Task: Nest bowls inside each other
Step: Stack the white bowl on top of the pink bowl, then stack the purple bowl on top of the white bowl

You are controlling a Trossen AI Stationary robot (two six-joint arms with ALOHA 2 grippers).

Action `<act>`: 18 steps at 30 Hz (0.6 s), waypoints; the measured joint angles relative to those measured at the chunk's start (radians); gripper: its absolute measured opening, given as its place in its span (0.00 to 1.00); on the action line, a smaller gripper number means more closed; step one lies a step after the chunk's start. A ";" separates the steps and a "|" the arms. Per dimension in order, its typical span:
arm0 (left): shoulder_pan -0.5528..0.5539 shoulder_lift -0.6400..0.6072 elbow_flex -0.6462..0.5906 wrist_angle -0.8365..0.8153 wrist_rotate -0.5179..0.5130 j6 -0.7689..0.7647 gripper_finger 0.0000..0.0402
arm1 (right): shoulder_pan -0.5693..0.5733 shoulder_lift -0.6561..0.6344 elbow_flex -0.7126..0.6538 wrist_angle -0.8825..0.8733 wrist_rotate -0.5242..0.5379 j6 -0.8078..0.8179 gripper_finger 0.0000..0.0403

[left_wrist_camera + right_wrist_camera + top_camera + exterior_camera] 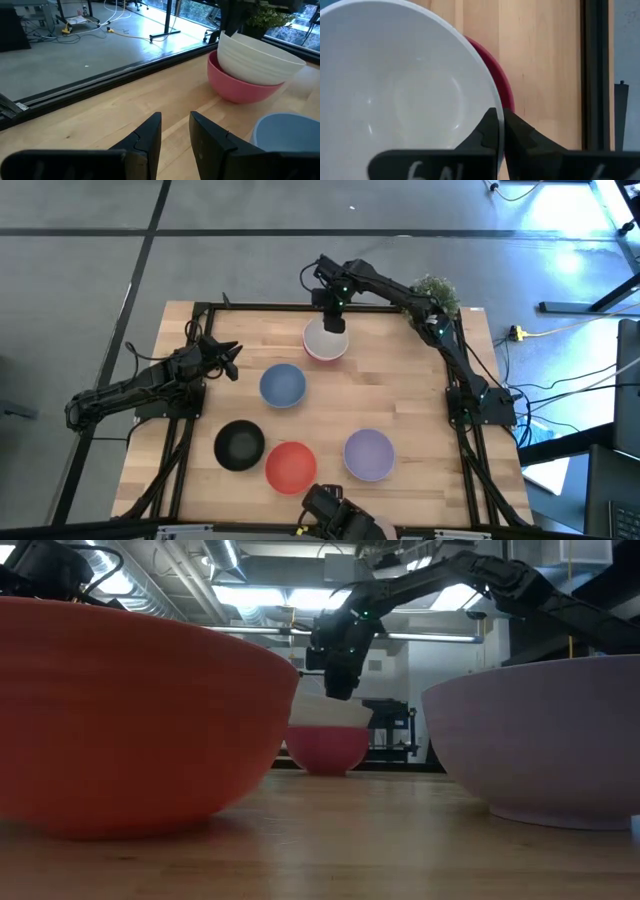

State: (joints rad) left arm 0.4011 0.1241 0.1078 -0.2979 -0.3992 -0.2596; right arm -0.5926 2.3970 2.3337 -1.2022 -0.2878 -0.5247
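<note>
So the right gripper (334,320) is up at the far edge of the table, fingers pinched on the rim of the white bowl (324,338). In the right wrist view you can see the two fingertips (492,131) squeezed together over that rim. The white bowl sits tilted inside the crimson-pink bowl (240,90), not settled flat, and from above only a thin pink crescent shows under it.

The left gripper (228,358) is parked over the left side of the table, fingers a bit apart with nothing between them, pointing toward the far edge of the table.

The other bowls sit apart from each other: black bowl (239,445) near the front left, red-orange bowl (291,465) just beside it, lavender bowl (369,454) to the right of that.

What's hard to see: in the low view the red-orange and lavender bowls fill most of the frame and are cut off at the edges, and the blue and black ones don't show there at all. The pink bowl is mostly covered in the right wrist view too.

The table (400,390) is light butcher-block wood in a black frame. There's a green potted plant (436,290) at the far right corner, grey floor around it, and cables (560,330) trailing off to the right.
</note>
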 joint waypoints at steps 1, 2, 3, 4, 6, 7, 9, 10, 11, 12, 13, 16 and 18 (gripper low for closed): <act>0.000 0.000 0.000 0.000 0.000 0.000 0.24 | 0.000 0.002 0.000 0.001 -0.001 0.000 0.02; 0.000 0.000 0.000 0.000 0.000 0.000 0.24 | 0.000 0.004 0.000 0.002 -0.001 0.001 0.02; 0.000 0.000 0.000 0.000 0.000 0.000 0.24 | 0.000 0.005 0.000 0.001 -0.001 0.001 0.02; 0.000 0.000 0.000 0.000 0.000 0.000 0.24 | 0.000 0.005 0.000 0.001 0.002 0.001 0.02; 0.000 0.000 0.000 0.000 0.000 0.000 0.24 | 0.000 0.005 0.000 0.002 0.005 0.003 0.02; 0.000 0.000 0.000 0.000 0.000 0.000 0.24 | 0.000 0.005 0.000 0.003 0.005 0.004 0.03; 0.000 0.000 0.000 0.000 0.000 0.000 0.24 | 0.000 0.005 0.000 0.004 0.005 0.007 0.06; 0.000 0.000 0.000 0.000 0.000 0.000 0.24 | 0.000 0.005 0.000 0.006 0.005 0.016 0.08; 0.000 0.000 0.000 0.000 0.000 0.000 0.24 | 0.000 0.005 0.000 0.010 0.005 0.019 0.10; 0.000 0.000 0.000 0.000 0.000 0.000 0.24 | 0.000 0.005 0.000 0.011 0.005 0.020 0.12; 0.000 0.000 0.000 0.000 0.000 0.000 0.24 | 0.000 0.005 0.000 0.010 0.004 0.020 0.14; 0.000 0.000 0.000 0.000 0.000 0.000 0.24 | 0.003 0.005 0.000 0.010 0.005 0.019 0.19; 0.000 0.000 0.000 0.000 0.000 0.000 0.24 | 0.007 0.005 0.000 0.010 0.005 0.020 0.20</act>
State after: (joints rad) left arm 0.4011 0.1242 0.1078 -0.2981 -0.3992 -0.2596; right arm -0.5860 2.4023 2.3337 -1.1923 -0.2829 -0.5049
